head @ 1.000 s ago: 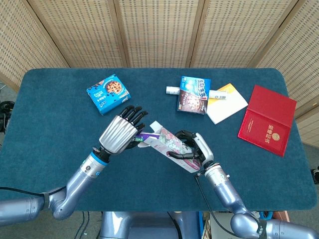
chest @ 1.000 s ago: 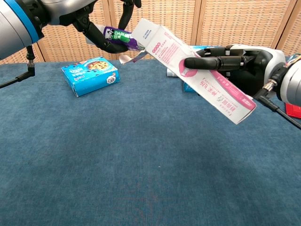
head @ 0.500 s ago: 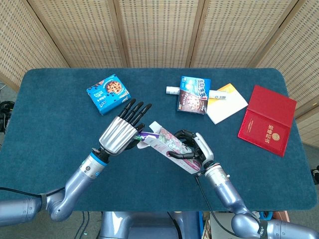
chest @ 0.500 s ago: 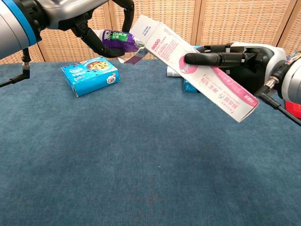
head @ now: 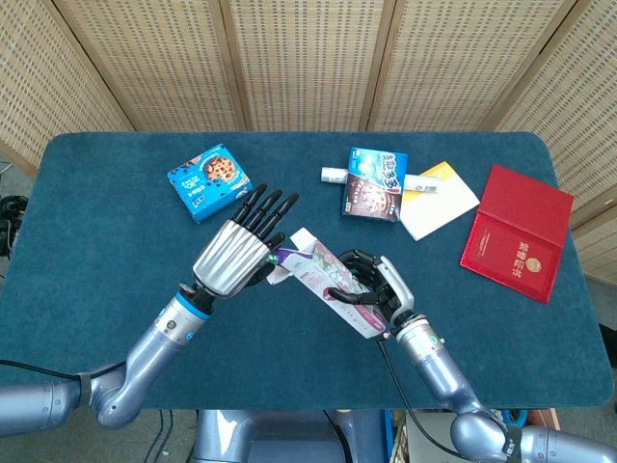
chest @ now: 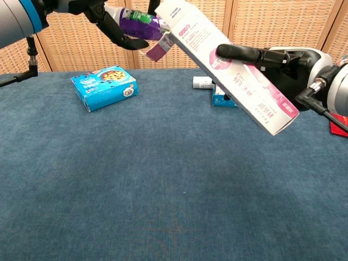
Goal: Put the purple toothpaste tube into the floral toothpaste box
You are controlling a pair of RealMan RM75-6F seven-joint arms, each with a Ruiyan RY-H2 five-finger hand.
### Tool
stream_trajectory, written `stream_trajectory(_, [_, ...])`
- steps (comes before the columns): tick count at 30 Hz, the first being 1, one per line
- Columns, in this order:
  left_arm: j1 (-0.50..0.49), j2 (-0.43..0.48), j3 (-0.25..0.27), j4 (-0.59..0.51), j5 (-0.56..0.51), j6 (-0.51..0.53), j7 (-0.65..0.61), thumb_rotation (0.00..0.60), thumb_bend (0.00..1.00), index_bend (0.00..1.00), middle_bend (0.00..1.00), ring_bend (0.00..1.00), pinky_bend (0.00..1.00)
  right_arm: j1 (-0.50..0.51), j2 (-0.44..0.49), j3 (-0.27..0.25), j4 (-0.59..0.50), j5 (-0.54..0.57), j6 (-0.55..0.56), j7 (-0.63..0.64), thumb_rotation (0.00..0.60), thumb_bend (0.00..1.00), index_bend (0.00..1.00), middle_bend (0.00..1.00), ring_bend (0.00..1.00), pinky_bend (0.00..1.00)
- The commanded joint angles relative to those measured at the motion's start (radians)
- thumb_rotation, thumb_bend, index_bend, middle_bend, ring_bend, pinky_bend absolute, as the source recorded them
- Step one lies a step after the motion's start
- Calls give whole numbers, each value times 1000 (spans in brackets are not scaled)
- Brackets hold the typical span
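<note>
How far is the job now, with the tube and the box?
Done: both are lifted off the blue table. In hand: the left robot hand has let go of the purple toothpaste tube at the open end of the floral cardboard box, gripped by the right robot hand. Left: sliding the tube inside.

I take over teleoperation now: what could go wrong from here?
The purple toothpaste tube meets the floral toothpaste box at its open end, where a loose flap hangs; it may snag the tube. Both are held in mid-air by the right hand alone, so a push might tilt the box.
</note>
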Motion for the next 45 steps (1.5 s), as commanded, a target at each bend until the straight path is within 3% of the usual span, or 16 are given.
stream_trajectory(1, [-10,15,-2,-13,-12,-9,30,600,247,0,0,0,0,-12,8,8,2,-20,-20,41,600,118,569,480,360,510])
stream_trajectory(13, [-37,20,11,-29,-26,-16,112,600,227,0,0,0,0,-33,12,14,6,-74,-53,160,600,119,569,480,360,510])
stream_trajectory(27, [-9,28,-9,-60,45,84,15,600,227,0,0,0,0,-64,11,11,58,-168,-66,318,600,119,569,481,360,510])
stream_trajectory(35, [37,131,-9,-127,42,104,-26,600,226,0,0,0,0,-106,26,-5,118,-239,-27,421,600,118,569,481,360,510])
stream_trajectory(45, [155,261,61,-148,64,157,-120,600,227,0,0,0,0,-159,57,-29,194,-375,81,611,600,118,569,481,360,510])
